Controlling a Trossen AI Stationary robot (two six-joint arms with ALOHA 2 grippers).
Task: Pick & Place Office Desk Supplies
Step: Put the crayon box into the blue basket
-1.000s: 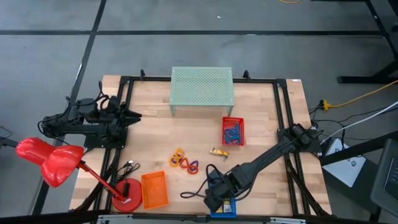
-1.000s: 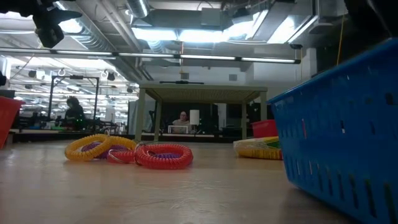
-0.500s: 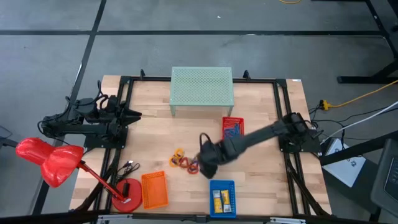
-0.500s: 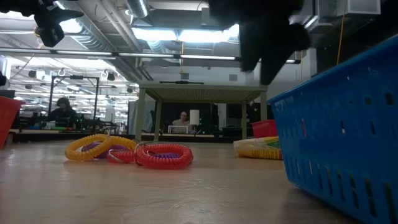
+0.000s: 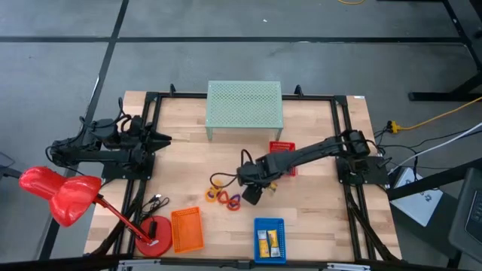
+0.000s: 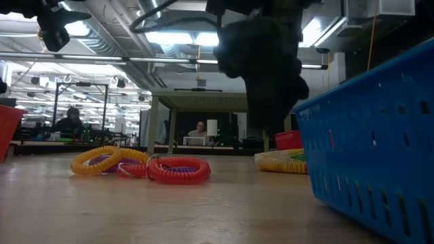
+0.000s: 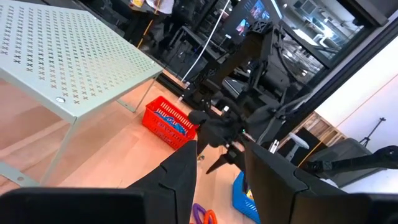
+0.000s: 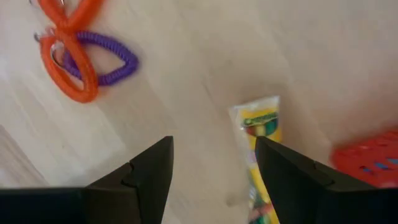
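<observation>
Right claw (image 5: 254, 197) is held above the table (image 5: 316, 214), fingers spread, nothing gripped. Yellow crayon pack (image 8: 260, 127) lies flat on the wood just ahead of it, w/ the red basket (image 5: 282, 158) close by and coil rings (image 5: 224, 196) to the other side. Blue basket (image 5: 269, 239) sits nearer the front edge. Left claw (image 5: 160, 140) is parked at table's left side, fingers apart. Risk: pack is thin and flat, so a shallow descent could skid it away or clip the rings.
</observation>
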